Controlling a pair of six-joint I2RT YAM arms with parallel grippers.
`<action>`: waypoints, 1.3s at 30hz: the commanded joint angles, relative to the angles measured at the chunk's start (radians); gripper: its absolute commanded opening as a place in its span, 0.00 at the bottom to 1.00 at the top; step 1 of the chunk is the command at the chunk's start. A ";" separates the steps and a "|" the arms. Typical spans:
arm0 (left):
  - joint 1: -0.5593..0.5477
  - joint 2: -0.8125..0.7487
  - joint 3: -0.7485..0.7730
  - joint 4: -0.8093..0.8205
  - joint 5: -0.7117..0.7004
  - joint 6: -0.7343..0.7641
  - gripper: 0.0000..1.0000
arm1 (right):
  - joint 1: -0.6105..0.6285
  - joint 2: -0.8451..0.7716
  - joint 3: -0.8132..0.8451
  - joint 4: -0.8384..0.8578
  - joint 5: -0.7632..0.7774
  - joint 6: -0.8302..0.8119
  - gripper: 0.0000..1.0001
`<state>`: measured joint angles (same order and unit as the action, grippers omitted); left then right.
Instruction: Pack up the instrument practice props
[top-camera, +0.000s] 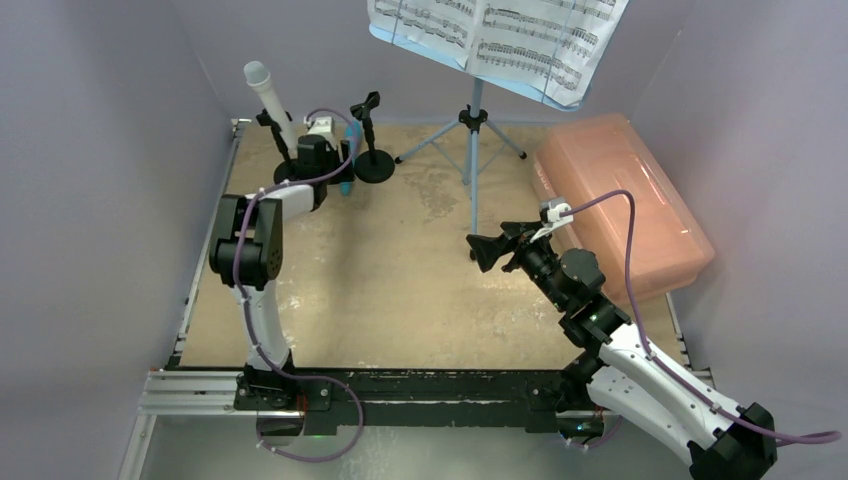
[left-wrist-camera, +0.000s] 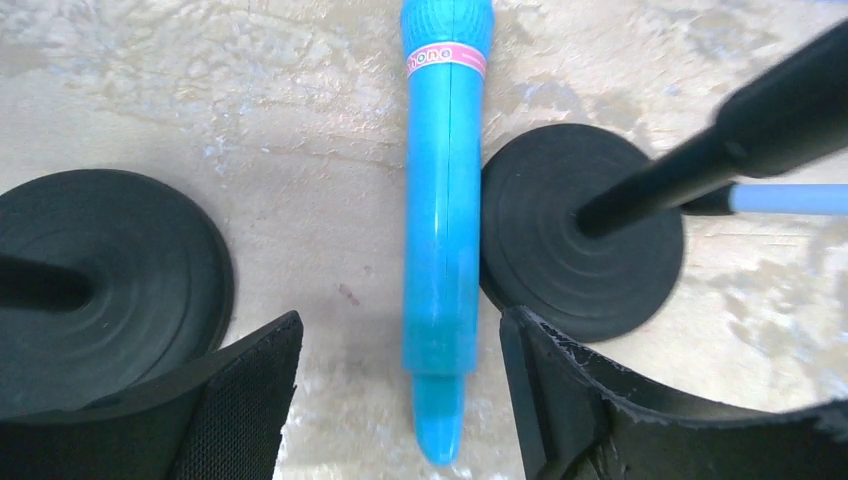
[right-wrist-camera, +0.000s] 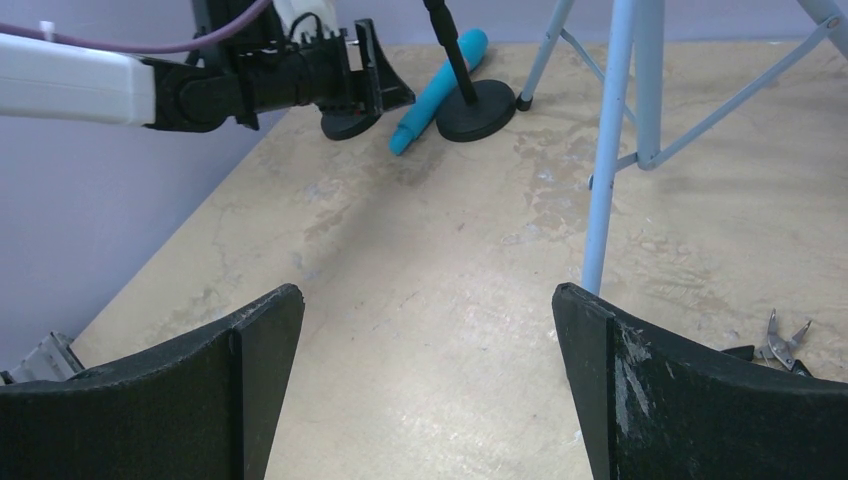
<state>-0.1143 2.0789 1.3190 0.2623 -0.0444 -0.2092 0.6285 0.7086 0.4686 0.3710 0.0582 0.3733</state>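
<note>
Black fingers (left-wrist-camera: 250, 400) of the left hand (left-wrist-camera: 400, 335) are spread astride the blue plastic toy microphone (left-wrist-camera: 440, 200), seemingly to grasp it; it is laid flat on the beige counter (left-wrist-camera: 300, 150) between two black round-based holders (left-wrist-camera: 580, 230); the right hand (right-wrist-camera: 428, 300) is held wide, empty.

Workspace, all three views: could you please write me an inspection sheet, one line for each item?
Surface: beige table, worn and mottled.
Job's things: blue microphone flat between left holder and right holder; white microphone tilted in the left holder; sheet music on the music rack.
Clutter: pink box at the right edge; pliers on the table.
Tools: left tool open, astride the blue microphone, not touching it; right tool open, empty.
Cables: purple cable along each arm.
Surroundings: lilac walls.
</note>
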 joint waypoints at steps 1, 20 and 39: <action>0.002 -0.163 -0.089 0.107 -0.006 -0.034 0.72 | 0.005 -0.004 0.004 0.036 0.004 -0.016 0.98; 0.102 -0.427 -0.587 0.628 -0.228 -0.136 0.76 | 0.005 0.001 -0.006 0.055 -0.003 -0.015 0.98; 0.385 -0.132 -0.339 0.756 0.449 -0.023 0.74 | 0.005 0.028 -0.004 0.062 -0.001 -0.025 0.98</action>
<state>0.2409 1.9011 0.9165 0.9485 0.2764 -0.2680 0.6285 0.7315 0.4660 0.3809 0.0574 0.3710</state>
